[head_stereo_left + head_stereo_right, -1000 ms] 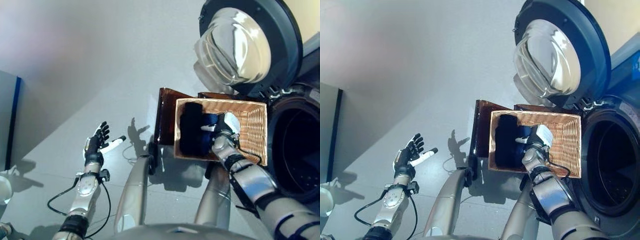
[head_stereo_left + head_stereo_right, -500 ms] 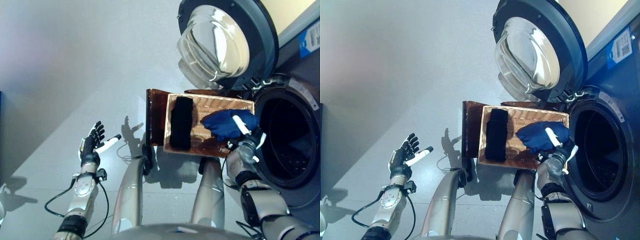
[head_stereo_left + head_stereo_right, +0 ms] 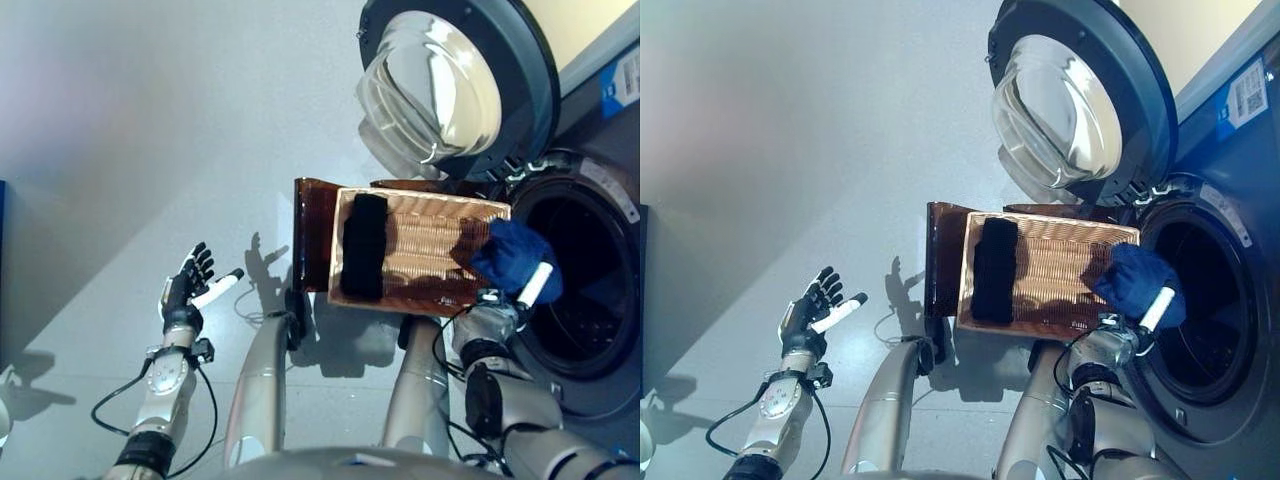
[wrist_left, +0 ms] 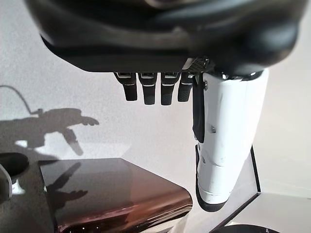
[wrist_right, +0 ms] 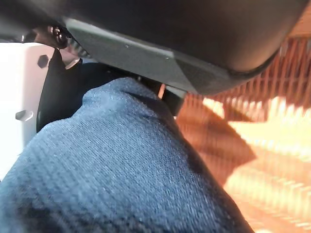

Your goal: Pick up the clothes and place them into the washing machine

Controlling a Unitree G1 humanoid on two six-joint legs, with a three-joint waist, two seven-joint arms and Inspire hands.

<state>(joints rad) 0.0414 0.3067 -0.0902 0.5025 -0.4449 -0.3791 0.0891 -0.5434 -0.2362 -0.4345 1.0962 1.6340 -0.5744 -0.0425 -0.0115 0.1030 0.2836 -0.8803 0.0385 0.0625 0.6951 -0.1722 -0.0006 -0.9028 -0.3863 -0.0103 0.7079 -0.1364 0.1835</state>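
My right hand point(image 3: 528, 288) is shut on a blue garment point(image 3: 508, 254), which hangs bunched at the basket's right end, just in front of the washing machine's drum opening point(image 3: 590, 290). Up close, the blue cloth point(image 5: 112, 170) fills the right wrist view under the hand. A black garment point(image 3: 365, 246) lies folded in the left part of the wicker basket point(image 3: 430, 260). The machine's round door point(image 3: 450, 80) stands swung open above the basket. My left hand point(image 3: 190, 285) is open, held over the floor at the lower left, holding nothing.
A brown stool or low table point(image 3: 312, 240) stands under the basket's left side and also shows as the brown stool point(image 4: 112, 194) in the left wrist view. Grey floor point(image 3: 150, 130) spreads to the left. The machine's dark front point(image 3: 1230, 150) fills the right side.
My right hand lifted the blue garment out of the basket and carried it rightward to the drum opening. The camera turned toward the machine. The left hand stayed where it was.
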